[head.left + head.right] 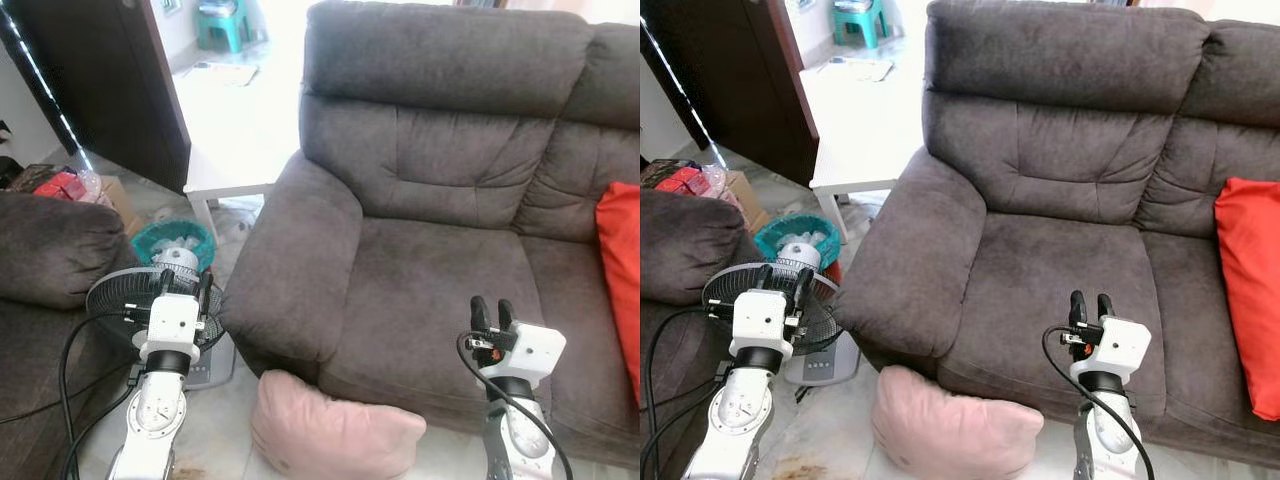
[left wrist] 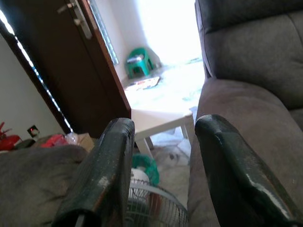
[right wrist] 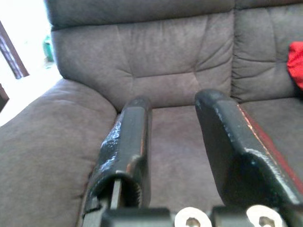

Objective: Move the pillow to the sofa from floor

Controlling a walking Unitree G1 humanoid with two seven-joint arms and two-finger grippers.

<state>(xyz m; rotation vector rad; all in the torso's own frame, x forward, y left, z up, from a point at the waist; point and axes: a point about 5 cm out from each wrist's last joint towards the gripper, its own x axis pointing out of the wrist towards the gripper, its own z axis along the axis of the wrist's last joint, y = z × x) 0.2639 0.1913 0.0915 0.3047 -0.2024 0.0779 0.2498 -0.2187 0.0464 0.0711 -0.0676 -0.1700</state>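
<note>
A pale pink pillow [image 1: 330,430] lies on the floor against the front of the dark grey sofa [image 1: 430,260], below its left armrest. My left gripper [image 1: 184,287] is raised in front of a floor fan, left of the pillow, open and holding nothing. My right gripper [image 1: 492,313] is held up over the front edge of the sofa seat, right of the pillow, open and holding nothing. In the right wrist view the fingers [image 3: 128,146] point at the sofa backrest [image 3: 142,52]. A red cushion [image 1: 622,280] rests on the sofa's right side.
A floor fan [image 1: 150,310] with its cable stands left of the pillow. A teal basket [image 1: 172,240] sits behind it, by a white low table [image 1: 225,160]. Another dark sofa arm [image 1: 50,250] is at the left. A dark door [image 1: 110,80] stands open.
</note>
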